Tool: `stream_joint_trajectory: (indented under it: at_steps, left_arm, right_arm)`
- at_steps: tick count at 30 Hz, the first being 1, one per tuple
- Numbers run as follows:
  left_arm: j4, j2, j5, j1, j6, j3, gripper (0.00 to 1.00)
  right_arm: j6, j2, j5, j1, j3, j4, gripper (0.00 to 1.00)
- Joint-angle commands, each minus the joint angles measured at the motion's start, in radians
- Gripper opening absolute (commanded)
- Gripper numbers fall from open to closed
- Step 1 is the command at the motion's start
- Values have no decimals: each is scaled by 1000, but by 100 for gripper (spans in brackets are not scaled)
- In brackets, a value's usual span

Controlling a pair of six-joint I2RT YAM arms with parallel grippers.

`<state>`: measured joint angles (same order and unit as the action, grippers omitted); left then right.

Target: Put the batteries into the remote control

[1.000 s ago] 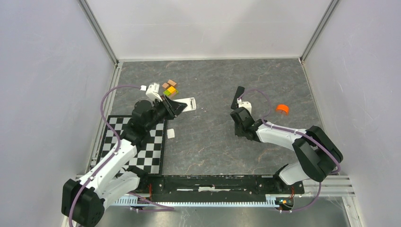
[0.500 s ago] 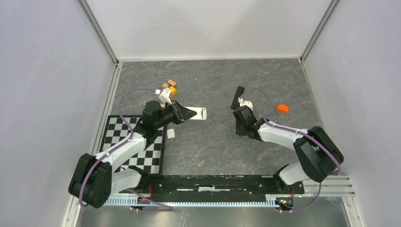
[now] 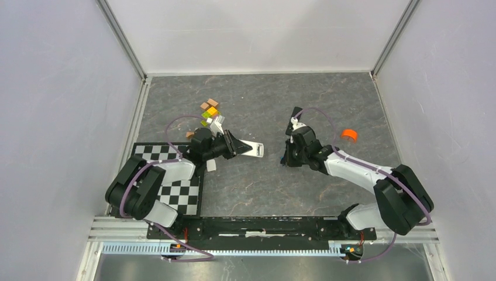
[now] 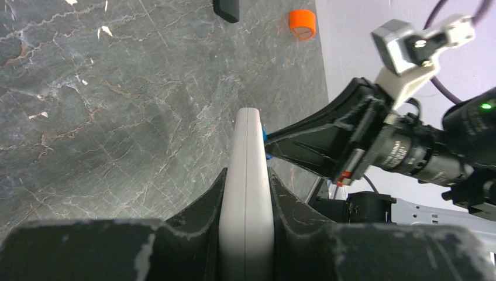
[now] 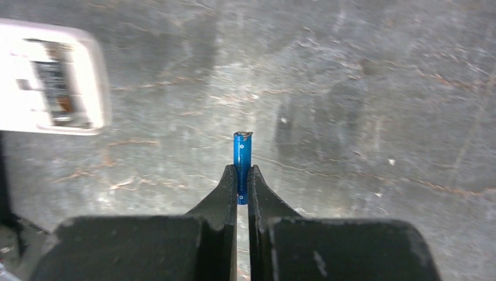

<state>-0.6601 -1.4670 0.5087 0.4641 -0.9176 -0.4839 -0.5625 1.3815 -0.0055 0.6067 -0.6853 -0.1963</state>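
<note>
L gripper (image 4: 246,177) clamped on white remote (image 4: 246,199), edge-on, back apparently open (blurry); R gripper (image 5: 242,174) nearby pinches blue battery (image 5: 242,151).

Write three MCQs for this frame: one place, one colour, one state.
1. The orange cap lies: A on the checkerboard mat; B against the back wall; C on the grey tabletop, right side.
2. The battery in the right pincer is: A purple; B blue; C green.
3. The left pincer is: A shut on the remote control; B open, empty; C shut on a battery.
1 C: the top view shows it on bare grey surface.
2 B: the right wrist view shows it blue.
3 A: the left wrist view shows it clamping the white handset.
</note>
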Motion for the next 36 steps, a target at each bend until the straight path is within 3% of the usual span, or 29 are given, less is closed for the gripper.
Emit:
stream_joint_trajectory:
  at_steps: [1, 14, 26, 30, 36]
  left_arm:
    - [-141, -59, -2, 14, -51, -3, 2]
    - [-307, -156, 10, 34, -159, 20, 2]
    - [-326, -151, 19, 36, -165, 33, 2]
    - [-343, -150, 23, 36, -177, 35, 2]
    - [-343, -142, 24, 37, -198, 34, 2]
  right_arm:
    - [-68, -55, -135, 2, -37, 119, 3]
    - [-171, -8, -242, 5, -39, 281, 5]
    - [-202, 53, -232, 5, -62, 317, 7]
    - [-208, 70, -241, 5, -71, 318, 10]
    - [-212, 65, -232, 4, -78, 302, 26]
